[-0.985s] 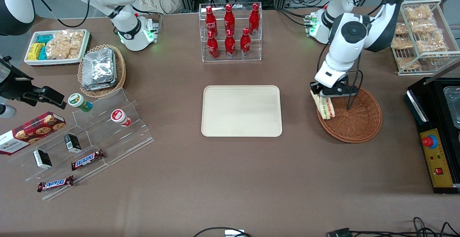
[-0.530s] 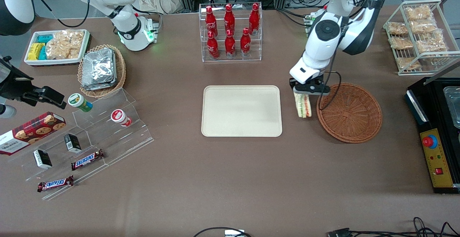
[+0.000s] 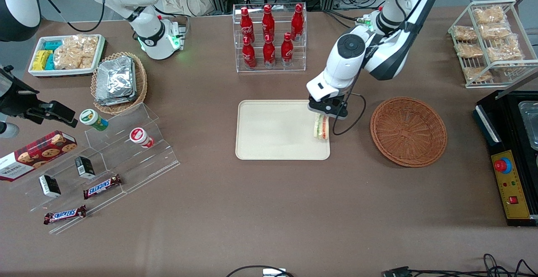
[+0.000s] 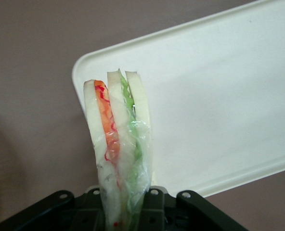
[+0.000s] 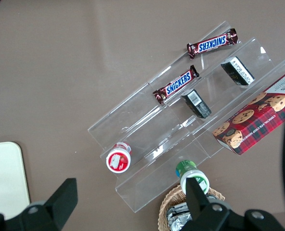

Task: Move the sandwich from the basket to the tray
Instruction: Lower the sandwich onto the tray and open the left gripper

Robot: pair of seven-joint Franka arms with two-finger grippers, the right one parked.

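Cream tray [image 3: 273,130]: my gripper [image 3: 325,111] hangs above its basket-side edge, clamped on the sandwich [image 3: 321,126], wedge hanging point-down; basket [image 3: 408,131] empty, toward working arm's end.

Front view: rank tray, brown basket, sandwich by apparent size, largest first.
1. Tray, largest.
2. Basket, somewhat smaller, empty.
3. Sandwich, by far the smallest; it hangs from the claw over the tray's edge nearest the basket, slightly closer to the camera, which doesn't affect the ranking.
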